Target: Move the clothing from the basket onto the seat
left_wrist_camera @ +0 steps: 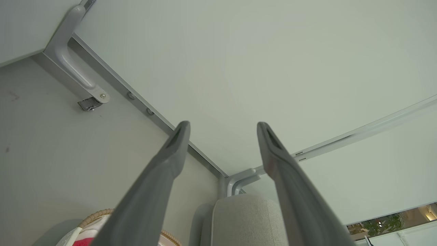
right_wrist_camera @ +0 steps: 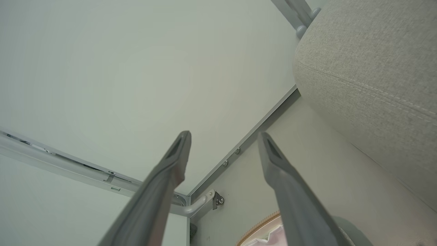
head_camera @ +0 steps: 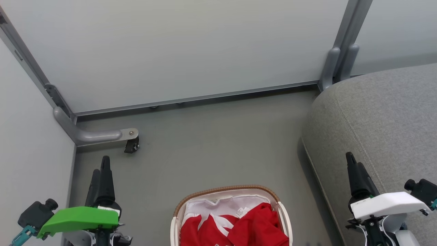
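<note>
Red clothing [head_camera: 239, 227] heaped inside basket [head_camera: 225, 190]

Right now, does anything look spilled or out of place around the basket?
Nothing stands out. The clothing lies bunched inside the basket, with none on the floor in view. The seat looks undamaged, and the left gripper and right gripper hang open, clear of everything.

Grey floor [head_camera: 211, 143], pale partition panels [head_camera: 177, 48], metal frame [head_camera: 191, 99], small castor [head_camera: 131, 146]
</note>
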